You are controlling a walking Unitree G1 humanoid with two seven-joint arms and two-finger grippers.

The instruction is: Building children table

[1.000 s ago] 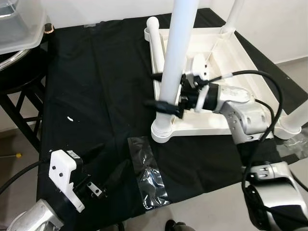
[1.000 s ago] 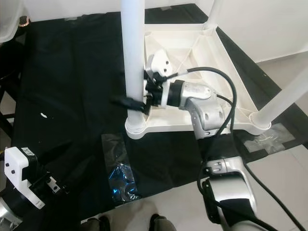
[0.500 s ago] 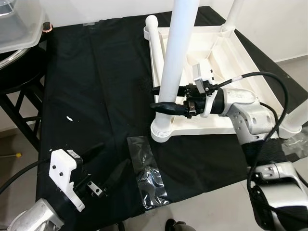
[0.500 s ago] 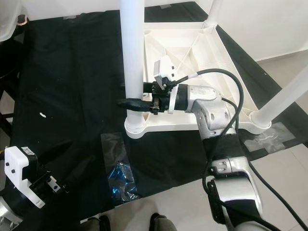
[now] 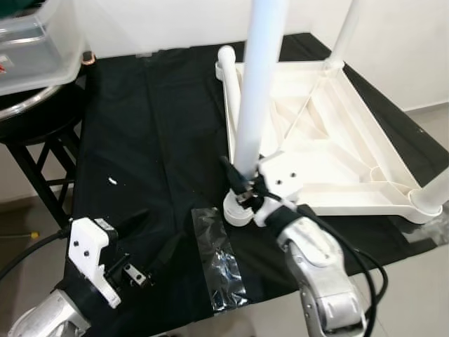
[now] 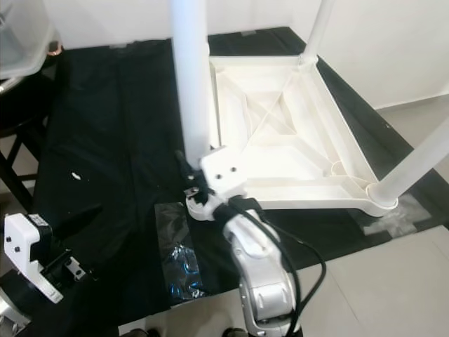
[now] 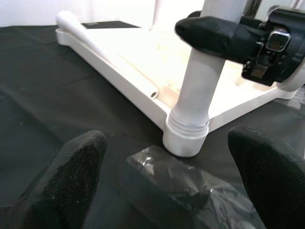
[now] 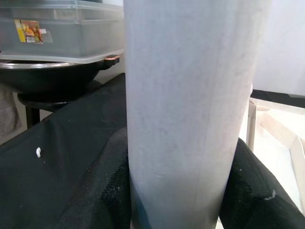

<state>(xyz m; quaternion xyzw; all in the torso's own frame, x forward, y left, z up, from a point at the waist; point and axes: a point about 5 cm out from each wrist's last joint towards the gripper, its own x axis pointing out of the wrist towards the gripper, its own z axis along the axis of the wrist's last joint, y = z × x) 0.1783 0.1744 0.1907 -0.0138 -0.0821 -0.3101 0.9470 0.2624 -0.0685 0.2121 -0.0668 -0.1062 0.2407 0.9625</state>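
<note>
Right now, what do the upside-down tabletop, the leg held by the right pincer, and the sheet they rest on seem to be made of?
Tabletop: looks like molded white plastic, matte, with raised ribs crossing its underside. Leg gripped by the right pincer: probably the same white plastic, a smooth tube with a ringed collar at its socket. Sheet: seemingly black cloth, dull, with soft folds and creases.
</note>
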